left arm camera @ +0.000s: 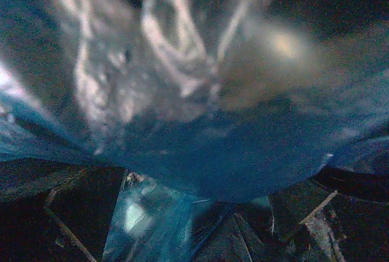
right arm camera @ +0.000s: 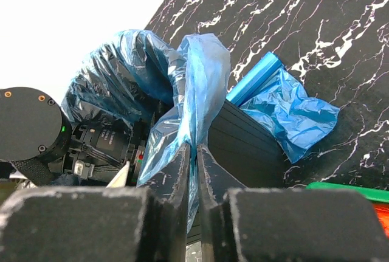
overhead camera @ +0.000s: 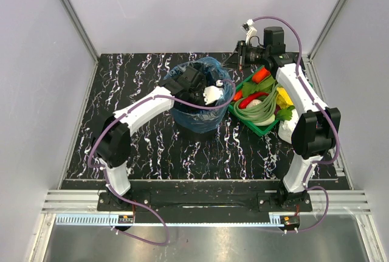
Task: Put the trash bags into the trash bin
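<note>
Wrinkly blue trash bags point(right arm camera: 121, 73) drape the black trash bin point(right arm camera: 243, 143) rim.

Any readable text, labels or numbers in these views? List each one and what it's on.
Nothing here can be read.
Print on the left arm's wrist housing, right wrist view: too blurred to read.
Small tags at the arm bases, top view: too small to read.

Overhead camera: fixed above and behind the arm bases point(overhead camera: 118, 200), facing down over the whole table point(overhead camera: 152, 152). Left wrist camera: pressed against the bag point(left arm camera: 243, 165), blurred. Right wrist camera: close, facing past its jaws at that bag and the bin point(right arm camera: 243, 146), both shared with overhead.
</note>
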